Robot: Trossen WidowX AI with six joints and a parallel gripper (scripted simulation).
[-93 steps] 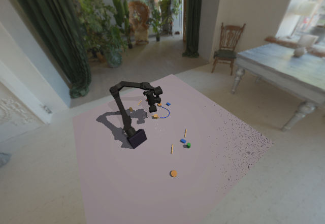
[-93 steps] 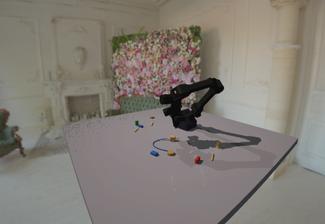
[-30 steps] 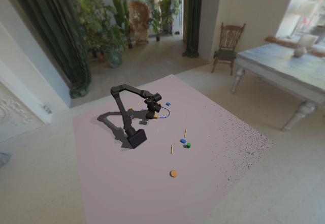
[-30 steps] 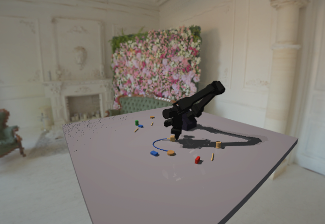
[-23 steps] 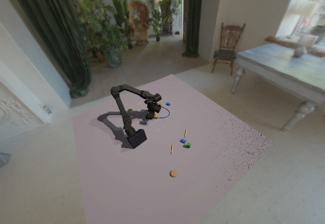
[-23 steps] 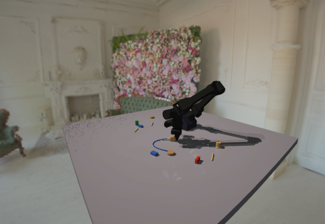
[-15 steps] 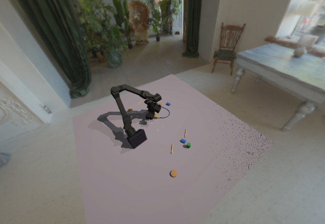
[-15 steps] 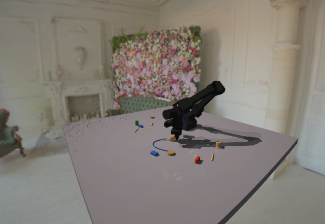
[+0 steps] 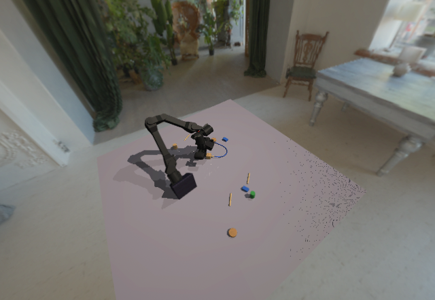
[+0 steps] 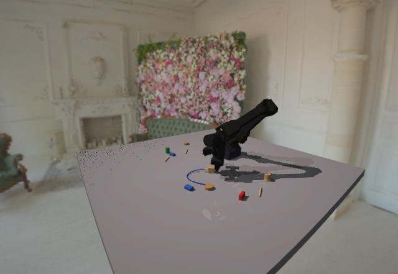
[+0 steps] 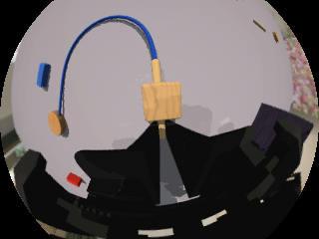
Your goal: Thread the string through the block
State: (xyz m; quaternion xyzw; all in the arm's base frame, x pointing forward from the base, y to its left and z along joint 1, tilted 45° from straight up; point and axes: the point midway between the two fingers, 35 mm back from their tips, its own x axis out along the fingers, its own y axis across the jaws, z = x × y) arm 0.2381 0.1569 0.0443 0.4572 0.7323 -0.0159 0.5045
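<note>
At the block [image 9: 209, 156] [image 10: 211, 169] [image 11: 161, 102], the pincer [image 9: 204, 156] [image 10: 217, 169] [image 11: 159, 123] pinches the stick's [image 11: 161, 131] emerging tip, probably ready for a straight, gentle pull away.

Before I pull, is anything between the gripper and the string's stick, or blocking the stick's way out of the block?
Nothing visible: the gripper is shut on the stick's near end, and no object lies in its path beyond the block.

the gripper [image 9: 204, 156] [image 10: 218, 169] [image 11: 159, 123] hides the stick's tip; the block [image 9: 209, 156] [image 10: 211, 169] [image 11: 161, 102] hides its middle
</note>
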